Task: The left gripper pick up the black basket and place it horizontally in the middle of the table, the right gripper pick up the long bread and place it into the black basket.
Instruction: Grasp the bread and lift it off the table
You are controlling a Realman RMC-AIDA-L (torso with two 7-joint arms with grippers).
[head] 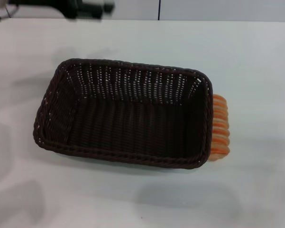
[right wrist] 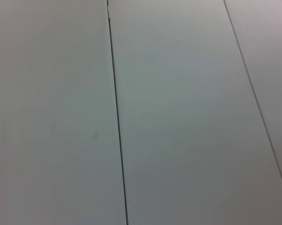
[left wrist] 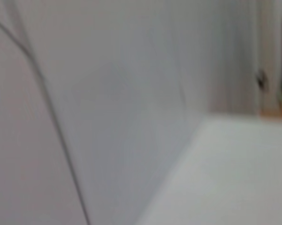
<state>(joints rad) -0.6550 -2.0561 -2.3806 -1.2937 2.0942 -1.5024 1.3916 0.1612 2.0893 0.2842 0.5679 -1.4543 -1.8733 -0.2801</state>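
Observation:
The black basket [head: 133,85] stands upright and empty in the middle of the white table [head: 256,61], long side across my head view. The long bread [head: 221,127], tan with orange stripes, lies on the table outside the basket, right against its right end wall and partly hidden by the rim. My left gripper [head: 68,7] is a blurred black shape at the far left, beyond the table's back edge, well away from the basket. My right gripper is out of view. My right wrist view shows only pale wall panels, my left one pale wall and white table top, with no task object in them.
White table surface lies on all sides of the basket. A pale wall with a dark vertical seam [head: 159,9] runs behind the table's far edge.

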